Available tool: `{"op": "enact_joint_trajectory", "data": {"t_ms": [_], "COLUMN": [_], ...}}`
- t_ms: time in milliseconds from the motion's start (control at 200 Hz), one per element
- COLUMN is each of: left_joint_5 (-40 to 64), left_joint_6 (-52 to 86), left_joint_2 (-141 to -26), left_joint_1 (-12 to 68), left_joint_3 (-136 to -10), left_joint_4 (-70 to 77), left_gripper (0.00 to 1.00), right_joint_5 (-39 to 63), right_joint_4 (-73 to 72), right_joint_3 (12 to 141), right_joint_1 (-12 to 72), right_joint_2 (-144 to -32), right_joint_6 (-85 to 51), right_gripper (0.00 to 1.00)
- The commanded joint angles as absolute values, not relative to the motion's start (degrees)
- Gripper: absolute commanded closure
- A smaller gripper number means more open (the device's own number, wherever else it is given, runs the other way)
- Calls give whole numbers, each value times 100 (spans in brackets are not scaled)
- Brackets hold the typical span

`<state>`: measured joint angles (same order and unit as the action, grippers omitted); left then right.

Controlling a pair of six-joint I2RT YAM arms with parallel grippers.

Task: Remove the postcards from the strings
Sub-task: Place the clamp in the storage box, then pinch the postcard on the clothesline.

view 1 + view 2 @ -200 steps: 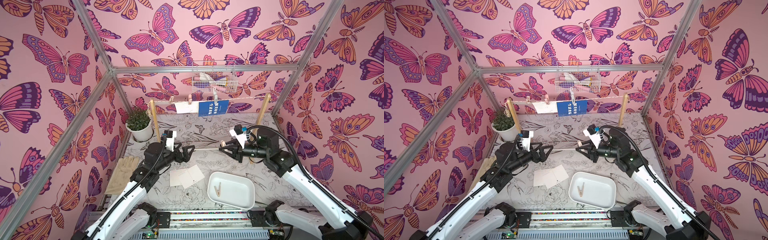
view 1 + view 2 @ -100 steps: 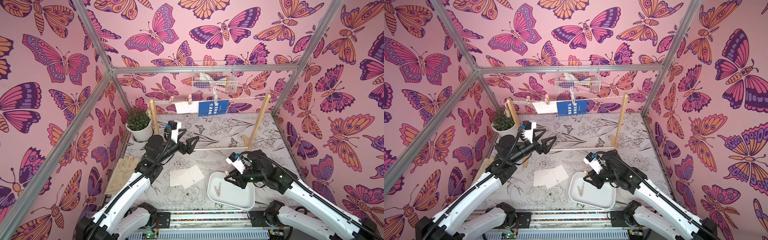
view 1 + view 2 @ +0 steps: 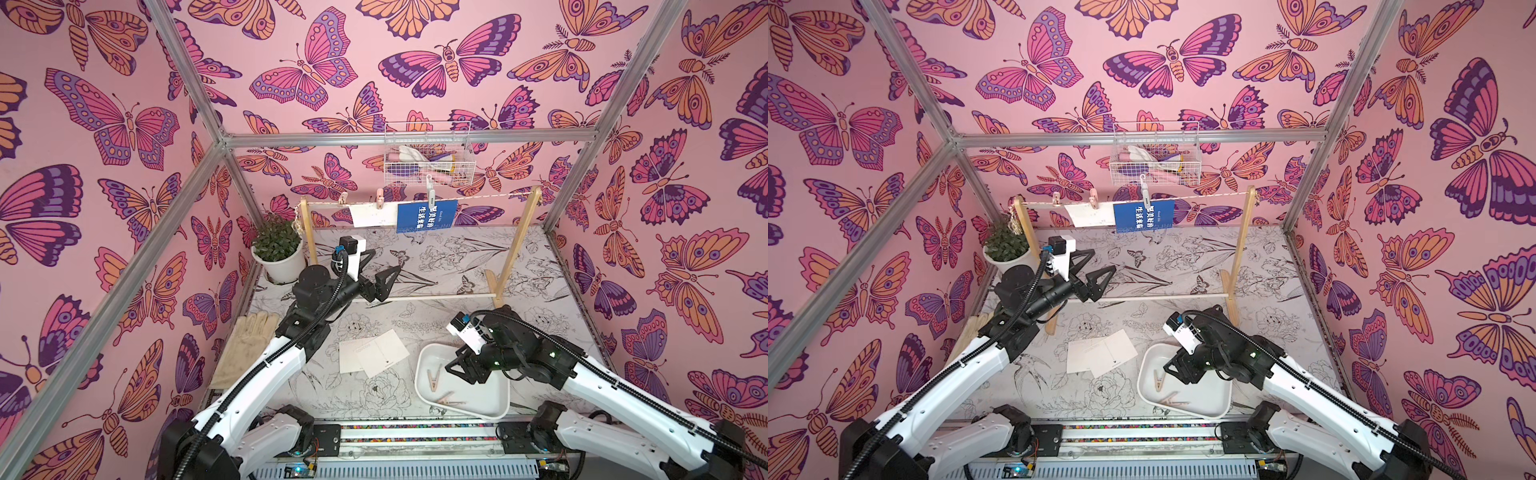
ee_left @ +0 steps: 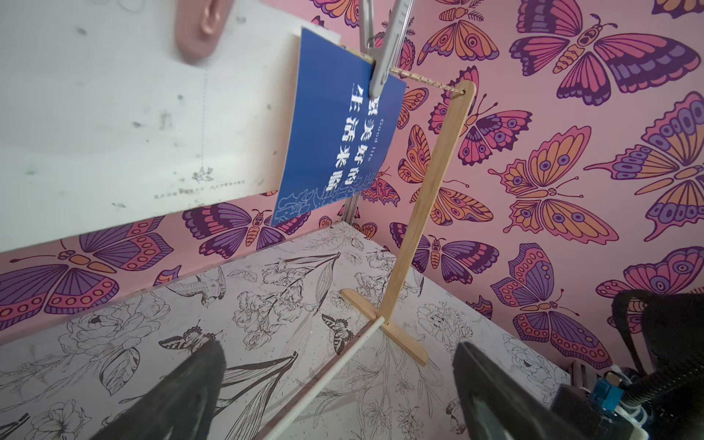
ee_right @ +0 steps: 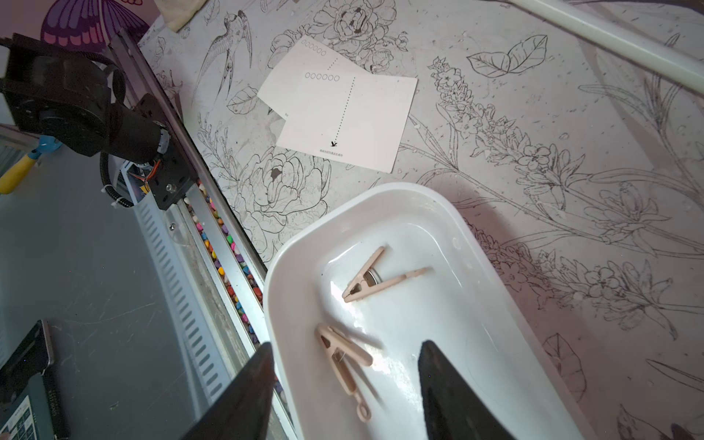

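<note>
The string (image 3: pixel 490 196) runs between two wooden posts. A white postcard (image 3: pixel 372 215) and a blue postcard (image 3: pixel 426 216) hang from it under clothespins, and both show close up in the left wrist view, white (image 4: pixel 133 114) and blue (image 4: pixel 339 144). Two more white postcards (image 3: pixel 374 353) lie overlapped on the table. My left gripper (image 3: pixel 384 262) is open and empty, raised below and in front of the white card. Open over the white tray (image 3: pixel 498 407), my right gripper (image 5: pixel 344 354) holds nothing. Two clothespins (image 5: pixel 375 278) lie in the tray.
A potted plant (image 3: pixel 278 253) stands at the back left and a glove (image 3: pixel 245 349) lies by the left wall. A wire basket (image 3: pixel 428 162) hangs above the string. A white rod (image 3: pixel 440 297) joins the posts' feet. A grey clip (image 4: pixel 384 64) pins the blue card.
My right arm came down from near the rack to the tray and opened, and a second clothespin now lies there. My left gripper rose toward the hanging cards.
</note>
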<state>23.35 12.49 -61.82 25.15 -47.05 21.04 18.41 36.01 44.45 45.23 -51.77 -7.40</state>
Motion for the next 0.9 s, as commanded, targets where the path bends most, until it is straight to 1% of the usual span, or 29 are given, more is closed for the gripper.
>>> {"op": "enact_joint_trajectory", "data": {"t_ms": [0, 135, 275, 351, 421, 546, 691, 896], "left_joint_5": [2402, 2413, 2352, 2408, 2398, 2389, 2429, 2327], "left_joint_6": [1289, 1355, 1292, 1264, 1294, 1439, 1483, 1422], "left_joint_2": [-6324, -6506, -6671, -6807, -6947, -7226, -7571, -7922], "left_joint_1": [2487, 2487, 2487, 2488, 2482, 2479, 2479, 2482], "left_joint_3": [-4793, -4738, -4698, -4728, -4755, -4801, -4947, -5066], "left_joint_4": [2635, 3066, 3464, 3667, 3884, 4329, 4420, 4636], "left_gripper": [7, 11, 15, 18, 22, 26, 27, 29], "right_joint_5": [1692, 2422, 2812, 2875, 3000, 3449, 3968, 4654], "right_joint_4": [3278, 1951, 1459, 1311, 1066, 636, 561, 507], "right_joint_3": [5381, 6433, 7665, 8260, 8722, 9372, 10103, 10780], "right_joint_1": [4567, 4549, 4404, 4083, 3656, 2998, 2473, 1930], "right_joint_2": [-5017, -5263, -5894, -6311, -6704, -7411, -8248, -8962], "right_joint_6": [-310, -1, 343, 313, 2, -471, -697, -891], "right_gripper": [38, 34, 35, 36, 36, 36, 35, 33]}}
